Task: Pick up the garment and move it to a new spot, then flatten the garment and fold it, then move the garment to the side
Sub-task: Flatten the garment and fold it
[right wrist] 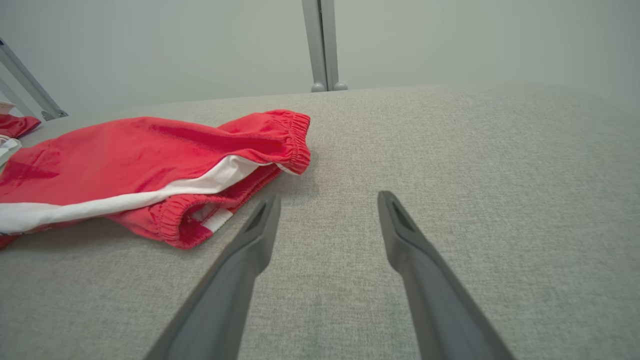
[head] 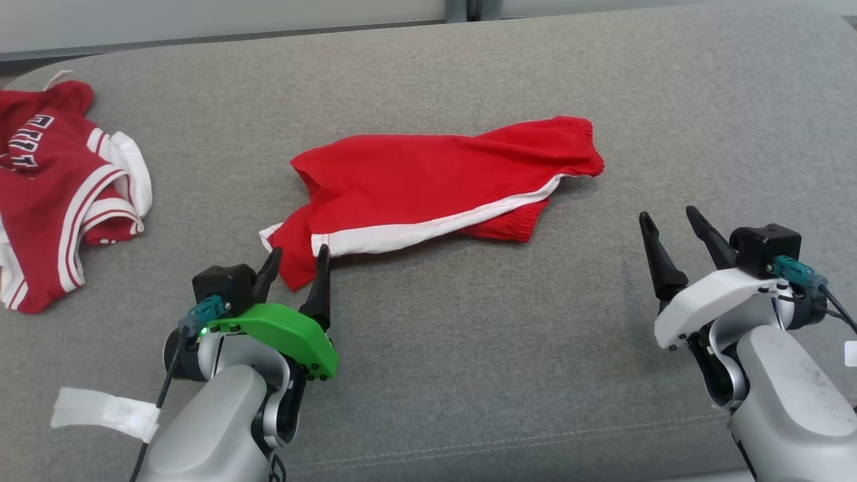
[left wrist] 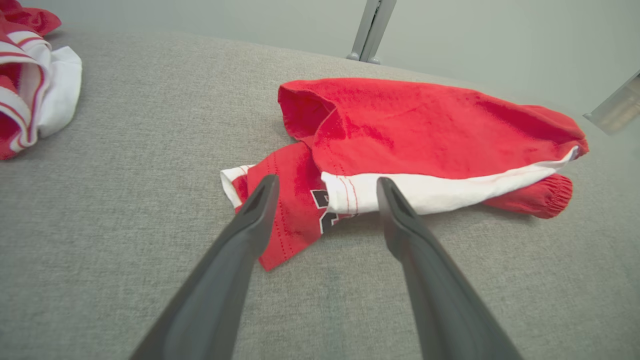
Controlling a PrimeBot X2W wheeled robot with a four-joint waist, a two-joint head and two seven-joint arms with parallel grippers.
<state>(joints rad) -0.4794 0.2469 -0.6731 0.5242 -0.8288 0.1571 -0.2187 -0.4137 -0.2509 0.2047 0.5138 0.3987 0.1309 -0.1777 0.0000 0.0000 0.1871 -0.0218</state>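
The red shorts [head: 435, 191] lie around the middle of the grey cushion [head: 469, 375], nearer its far edge than its near one. They are loosely doubled over lengthwise, with a white stripe along the near side and the elastic waistband toward the right. They look rumpled rather than smoothed or neatly folded, so the flattening, the folding and the move to the side all seem left to do. Whether this is already the new spot cannot be told. The left gripper [head: 298, 252] hovers with its fingers spread wide and empty, its tips just at the near left corner of the shorts, which looks like the start of a pick. The right gripper [head: 668, 214] is likewise wide open and empty, well apart from the shorts toward the right edge. A second red and white garment [head: 60, 194] lies crumpled at the left edge.
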